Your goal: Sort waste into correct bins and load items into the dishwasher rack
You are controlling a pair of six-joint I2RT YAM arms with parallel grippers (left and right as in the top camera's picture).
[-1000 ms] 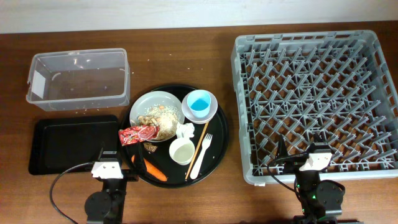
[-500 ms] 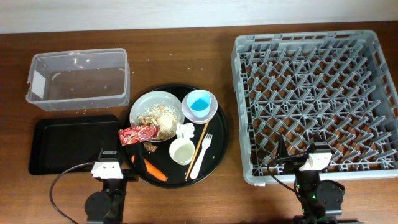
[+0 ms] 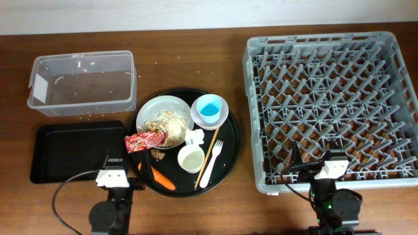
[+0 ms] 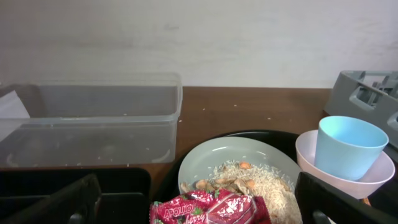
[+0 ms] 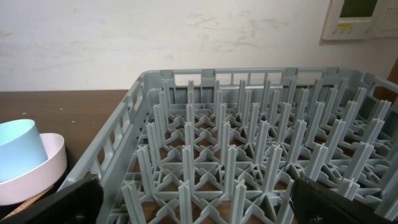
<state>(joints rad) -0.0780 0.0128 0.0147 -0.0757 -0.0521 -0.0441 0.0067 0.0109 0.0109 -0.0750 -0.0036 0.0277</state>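
Note:
The round black tray (image 3: 230, 153) holds the grey plate (image 3: 159, 106) with rice scraps (image 3: 166, 124), the red wrapper (image 3: 145, 140), white tissue (image 3: 194, 136), brown morsel (image 3: 158, 155), carrot (image 3: 163, 178), cream cup (image 3: 191, 158), fork (image 3: 212, 162), chopsticks (image 3: 208, 156) and the blue cup (image 3: 210, 109) in the white bowl (image 3: 223, 118). The clear tub (image 3: 82, 81) and black tray (image 3: 72, 151) lie left. The rack (image 3: 330, 108) is right. My left gripper (image 3: 112, 171) is open, with the wrapper (image 4: 210, 207) between its fingers' line of view. My right gripper (image 3: 332, 163) is open over the rack's front edge (image 5: 205, 186).
The left wrist view shows the tub (image 4: 93, 127), the plate (image 4: 236, 158) and the blue cup (image 4: 347, 146) in the bowl. The right wrist view shows the bowl (image 5: 37, 174) at the far left. A wall runs behind the table.

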